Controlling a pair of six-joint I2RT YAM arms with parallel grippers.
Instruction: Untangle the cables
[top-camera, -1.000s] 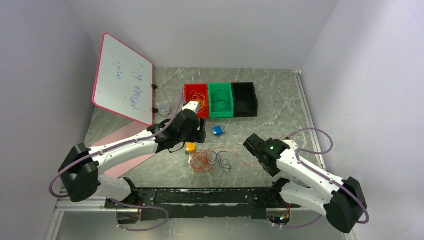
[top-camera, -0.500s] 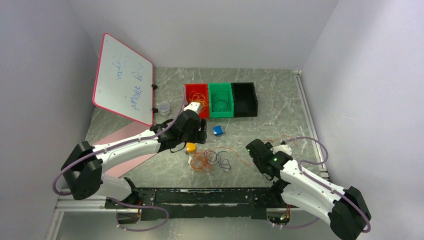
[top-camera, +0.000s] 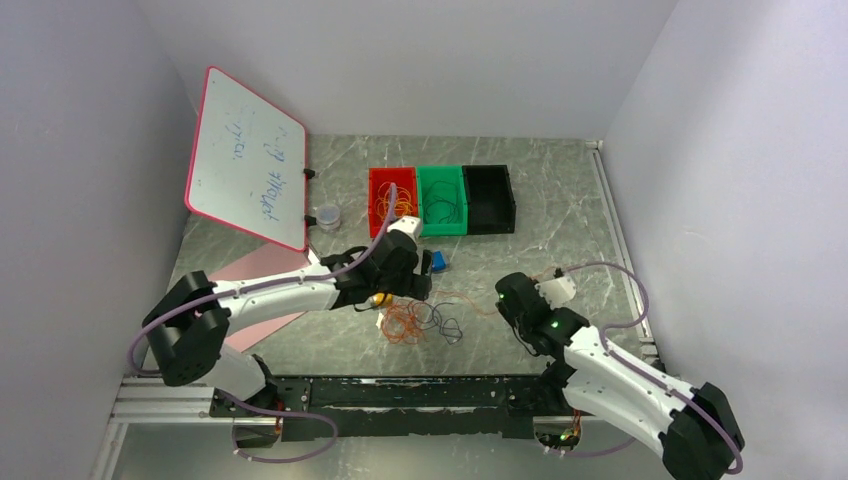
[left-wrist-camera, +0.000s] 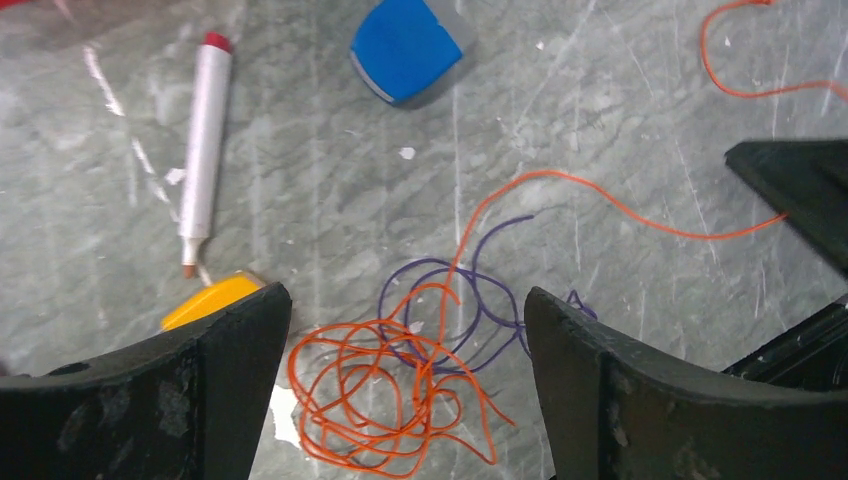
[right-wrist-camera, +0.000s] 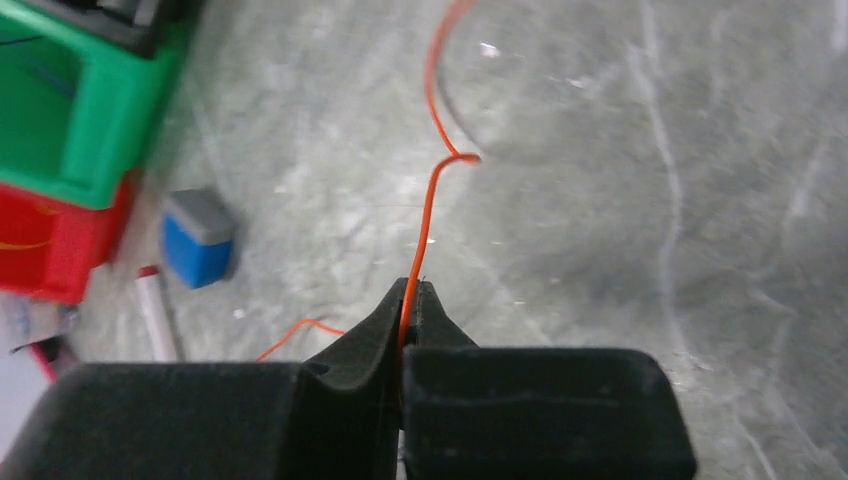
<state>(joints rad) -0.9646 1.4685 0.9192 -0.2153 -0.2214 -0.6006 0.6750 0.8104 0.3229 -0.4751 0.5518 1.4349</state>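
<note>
The right gripper (right-wrist-camera: 412, 300) is pinched shut on a single orange cable (right-wrist-camera: 428, 220). The strand rises from between its fingertips and curls away ahead of it over the grey marbled tabletop (right-wrist-camera: 650, 200).

The left gripper (left-wrist-camera: 405, 315) hangs with its jaws spread wide over the tangle of cables (left-wrist-camera: 370, 400). Orange loops are heaped between its fingers, with a purple cable (left-wrist-camera: 490, 300) threaded through them.

A yellow block (left-wrist-camera: 212, 300) sits just beside its left finger. A white marker (left-wrist-camera: 205, 150) and a blue block (left-wrist-camera: 408, 45) lie farther ahead.
</note>
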